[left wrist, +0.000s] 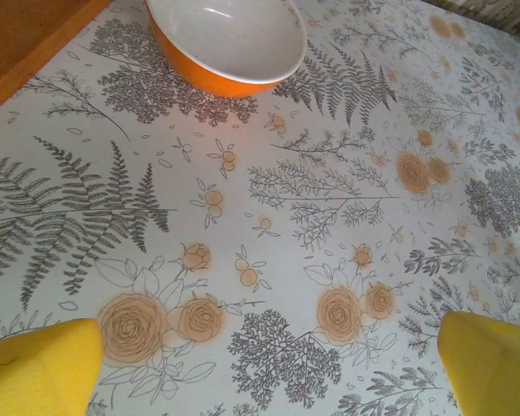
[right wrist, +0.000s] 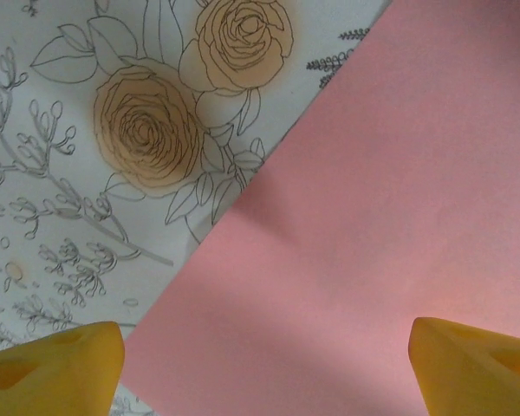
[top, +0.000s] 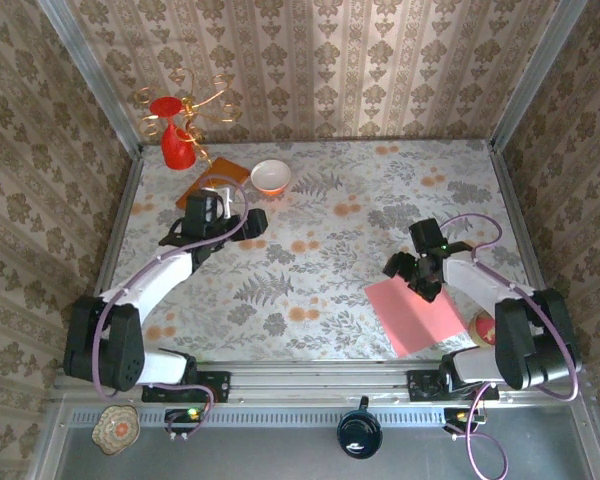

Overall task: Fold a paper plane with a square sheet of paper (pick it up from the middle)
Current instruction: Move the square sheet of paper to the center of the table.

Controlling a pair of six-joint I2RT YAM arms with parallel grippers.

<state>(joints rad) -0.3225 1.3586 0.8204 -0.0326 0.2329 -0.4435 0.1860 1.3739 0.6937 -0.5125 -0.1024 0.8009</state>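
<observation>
Right tool (right wrist: 264, 347) spread above square sheet of paper (right wrist: 373, 217) | left tool (left wrist: 269, 364) spread

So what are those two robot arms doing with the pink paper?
They are meant to fold a paper plane, but no fold has been made yet. The square sheet of paper lies flat on the flowery table, near the right arm. The right gripper hangs low over the sheet's edge with its jaws open, gripping nothing. The left gripper is open too, over bare tablecloth close to the white bowl.
</observation>
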